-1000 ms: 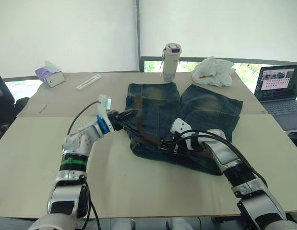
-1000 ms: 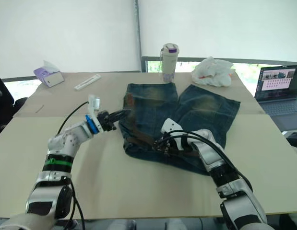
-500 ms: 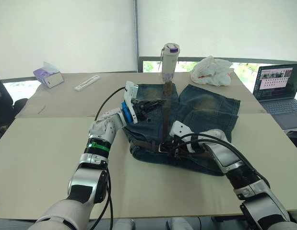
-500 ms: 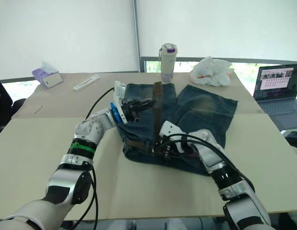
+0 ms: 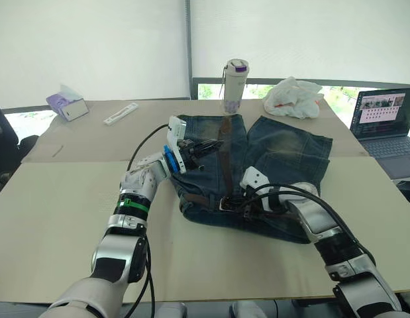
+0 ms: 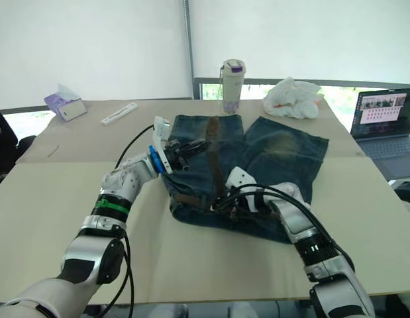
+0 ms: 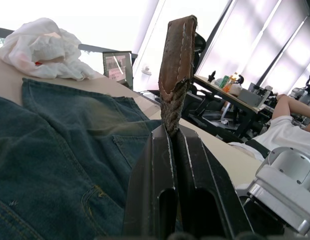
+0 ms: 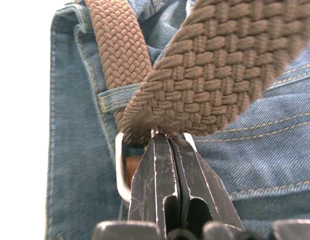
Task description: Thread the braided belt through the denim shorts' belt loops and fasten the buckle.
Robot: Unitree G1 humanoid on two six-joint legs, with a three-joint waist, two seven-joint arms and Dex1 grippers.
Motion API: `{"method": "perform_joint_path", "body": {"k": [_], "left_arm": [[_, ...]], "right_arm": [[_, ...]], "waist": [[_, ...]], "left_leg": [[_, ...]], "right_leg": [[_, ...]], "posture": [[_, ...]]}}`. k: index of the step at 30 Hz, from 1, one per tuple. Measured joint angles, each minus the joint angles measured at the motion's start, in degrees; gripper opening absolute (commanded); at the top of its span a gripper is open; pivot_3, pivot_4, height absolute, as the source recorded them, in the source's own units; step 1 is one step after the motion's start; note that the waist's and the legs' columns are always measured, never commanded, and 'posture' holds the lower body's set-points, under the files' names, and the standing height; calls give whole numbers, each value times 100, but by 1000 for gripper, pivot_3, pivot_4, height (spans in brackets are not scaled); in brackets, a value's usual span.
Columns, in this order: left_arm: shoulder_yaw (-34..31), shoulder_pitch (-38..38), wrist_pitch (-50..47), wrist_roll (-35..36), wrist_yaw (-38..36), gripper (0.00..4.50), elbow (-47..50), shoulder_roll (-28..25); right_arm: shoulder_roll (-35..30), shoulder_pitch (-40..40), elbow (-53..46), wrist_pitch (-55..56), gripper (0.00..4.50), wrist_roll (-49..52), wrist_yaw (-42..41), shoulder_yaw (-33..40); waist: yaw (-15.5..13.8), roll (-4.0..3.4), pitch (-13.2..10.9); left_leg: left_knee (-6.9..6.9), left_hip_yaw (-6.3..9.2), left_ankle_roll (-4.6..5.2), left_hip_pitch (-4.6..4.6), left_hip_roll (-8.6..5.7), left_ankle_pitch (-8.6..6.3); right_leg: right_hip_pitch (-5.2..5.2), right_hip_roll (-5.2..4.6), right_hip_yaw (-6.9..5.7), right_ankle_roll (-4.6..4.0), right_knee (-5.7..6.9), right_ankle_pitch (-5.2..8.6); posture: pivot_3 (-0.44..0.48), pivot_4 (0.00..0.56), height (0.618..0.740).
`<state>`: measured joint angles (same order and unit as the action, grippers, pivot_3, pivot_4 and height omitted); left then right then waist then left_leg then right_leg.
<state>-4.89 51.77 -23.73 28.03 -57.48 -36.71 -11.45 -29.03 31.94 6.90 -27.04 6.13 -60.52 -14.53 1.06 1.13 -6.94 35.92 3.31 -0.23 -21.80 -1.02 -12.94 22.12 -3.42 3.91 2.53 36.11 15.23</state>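
Observation:
The denim shorts (image 5: 284,156) lie flat on the table, waistband toward me. The braided belt (image 5: 224,162) runs along the waistband under a belt loop (image 8: 114,92), passes the buckle (image 8: 120,165), then rises as a taut strap over the shorts. My left gripper (image 5: 208,147) is shut on the strap just below its leather tip (image 7: 176,65), held above the shorts' left leg. My right gripper (image 5: 226,204) is at the waistband, shut at the silver buckle frame where the strap folds back.
A tall white bottle (image 5: 235,86) and a crumpled white bag (image 5: 294,98) stand behind the shorts. An open laptop (image 5: 385,119) is at the right edge. A tissue box (image 5: 67,105) and a flat white stick (image 5: 122,113) lie far left.
My left gripper carried the belt tip from the shorts' left edge to above the left leg, drawing the strap up taut from the buckle. The right gripper stayed at the waistband.

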Motion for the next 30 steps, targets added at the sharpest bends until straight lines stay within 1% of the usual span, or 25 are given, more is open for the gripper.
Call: {"method": "perform_joint_path", "body": {"k": [6,10,15,22,27,30], "left_arm": [[-32,0,27,-40,-2,0,-39,-4],[-62,0,28,-84,-3,0,-37,-4],[-85,4,9,-80,-2,0,-3,67],[-49,295,-8,-72,2,0,60,497],[204,574,16,-204,50,0,-169,1105],[355,580,14,-225,44,0,-184,1377]], "right_arm": [[-24,-3,-9,-24,17,79,-89,-47],[79,16,31,15,17,-16,73,-79],[69,58,10,20,17,-100,63,-244],[32,81,-69,20,17,-345,201,-416],[187,35,-105,22,17,-494,589,-415],[220,-128,-261,19,17,-501,762,-413]], "waist": [[-3,0,0],[2,0,0],[15,0,0],[11,-1,1],[-2,0,1],[16,0,1]], "left_leg": [[1,-1,0,-2,0,0],[1,-1,0,1,0,0],[1,-1,0,6,1,0],[3,-8,0,11,0,0],[6,-17,0,8,-2,0],[5,-17,0,8,-1,0]], "right_leg": [[1,0,0,0,0,0],[1,0,0,0,1,0],[-2,2,0,0,4,0],[-10,2,0,0,3,0],[-12,2,-1,1,2,1],[-10,3,0,1,4,1]], "posture": [[0,150,740],[0,150,740],[0,150,740],[0,150,740],[0,150,740],[0,150,740]]}}
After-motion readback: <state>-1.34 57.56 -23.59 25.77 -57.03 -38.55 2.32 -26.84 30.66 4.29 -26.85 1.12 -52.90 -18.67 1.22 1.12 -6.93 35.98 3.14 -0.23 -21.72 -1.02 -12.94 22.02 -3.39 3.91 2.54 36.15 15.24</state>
